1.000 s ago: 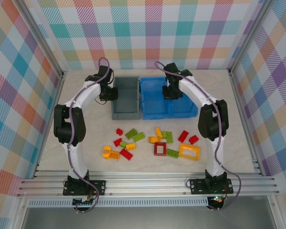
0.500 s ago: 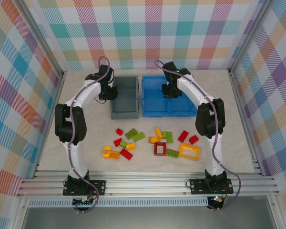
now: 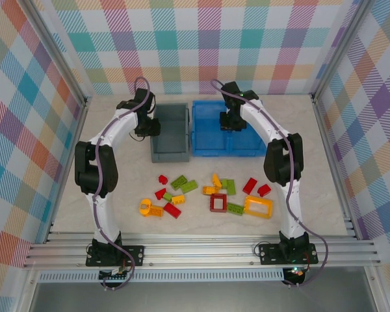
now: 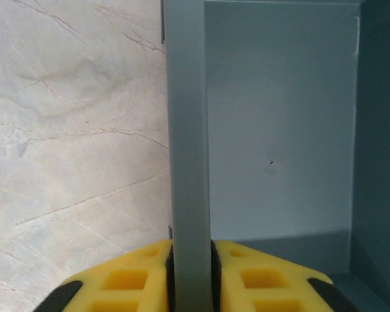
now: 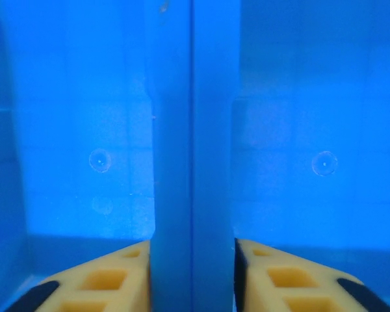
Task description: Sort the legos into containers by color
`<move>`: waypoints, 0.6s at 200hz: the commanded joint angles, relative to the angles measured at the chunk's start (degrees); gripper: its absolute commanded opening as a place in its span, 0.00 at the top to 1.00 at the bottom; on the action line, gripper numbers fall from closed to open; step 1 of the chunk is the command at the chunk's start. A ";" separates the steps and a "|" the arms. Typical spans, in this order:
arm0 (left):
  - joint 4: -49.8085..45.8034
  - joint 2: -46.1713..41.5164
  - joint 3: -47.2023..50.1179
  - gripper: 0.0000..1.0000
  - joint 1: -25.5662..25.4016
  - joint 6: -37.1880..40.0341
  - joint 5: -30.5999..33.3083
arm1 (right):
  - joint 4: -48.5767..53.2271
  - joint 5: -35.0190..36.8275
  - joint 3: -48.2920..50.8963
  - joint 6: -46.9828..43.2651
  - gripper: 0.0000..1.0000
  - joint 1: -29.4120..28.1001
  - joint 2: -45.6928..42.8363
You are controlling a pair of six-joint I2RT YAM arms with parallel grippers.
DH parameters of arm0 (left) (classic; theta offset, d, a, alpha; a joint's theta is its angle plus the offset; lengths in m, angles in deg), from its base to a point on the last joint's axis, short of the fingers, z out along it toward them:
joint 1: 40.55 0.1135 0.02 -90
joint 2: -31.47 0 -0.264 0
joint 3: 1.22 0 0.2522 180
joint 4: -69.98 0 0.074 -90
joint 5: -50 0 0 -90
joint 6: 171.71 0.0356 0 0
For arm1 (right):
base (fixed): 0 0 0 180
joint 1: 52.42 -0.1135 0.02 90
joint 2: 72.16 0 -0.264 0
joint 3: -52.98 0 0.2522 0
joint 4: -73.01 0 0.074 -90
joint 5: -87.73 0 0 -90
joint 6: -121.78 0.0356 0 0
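Both my arms are stretched to the far side of the table (image 3: pixel 117 195), bent like a pair of brackets. The left elbow sticks out to the left and the right elbow out to the right, and both forearms curve in toward the bins.

My left gripper (image 3: pixel 150 127) points down at the left wall of the grey bin (image 3: pixel 171 156). From the left wrist cam, that wall (image 4: pixel 187 130) runs straight up between my yellow fingers (image 4: pixel 127 279), one outside the bin and one inside. The pads look flush against it, but honestly I can't tell if I'm actually squeezing or just sitting there.

It's the same on the other side. My right gripper (image 3: pixel 233 123) is down in the blue bin (image 3: pixel 205 155), straddling the divider (image 5: pixel 192 130) between the two compartments. No gap is visible there, and I can't tell whether that one's clamped either.

The floors of the grey bin and the blue bin look bare from my wrist cams.

The legos (image 3: pixel 208 192) are all loose on the table, nearer my bases, well apart from the bins. They're a mix of red, lime green and yellow-orange, including a yellow-orange frame (image 3: pixel 258 207) and a red frame (image 3: pixel 218 203).
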State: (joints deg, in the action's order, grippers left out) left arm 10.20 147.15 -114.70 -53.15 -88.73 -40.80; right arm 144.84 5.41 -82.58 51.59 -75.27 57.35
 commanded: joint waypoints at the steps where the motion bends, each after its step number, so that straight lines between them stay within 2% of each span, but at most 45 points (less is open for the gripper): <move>1: -0.83 -3.09 -1.17 0.67 0.17 -0.68 0.84 | -0.43 -0.97 1.14 1.25 0.53 -0.36 -4.49; 18: -0.56 -5.68 -1.39 0.55 0.21 -1.78 1.44 | -1.20 1.32 3.48 1.20 0.45 -0.35 -9.04; 35: -0.91 -8.09 -2.46 0.49 0.13 -3.25 1.96 | -1.04 4.02 5.65 1.66 0.41 -0.31 -14.02; 54: -1.15 -11.61 -2.53 0.44 -0.18 -5.35 2.45 | -0.58 7.18 10.28 3.98 0.40 -0.31 -21.10; 75: -0.40 -17.84 0.84 0.42 -2.04 -7.63 2.42 | -0.05 8.43 21.05 10.94 0.43 -0.35 -31.64; 96: 2.50 -26.60 9.04 0.42 -7.16 -10.61 2.12 | 1.44 7.58 36.73 21.01 0.50 -0.82 -44.71; 120: 8.31 -36.86 22.27 0.43 -17.30 -16.62 2.16 | 3.53 3.57 55.72 32.09 0.57 -1.93 -60.42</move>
State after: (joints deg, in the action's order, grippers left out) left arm 14.57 118.37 -103.03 -61.33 -98.59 -37.93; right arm 142.80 11.90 -40.68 69.14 -75.84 6.30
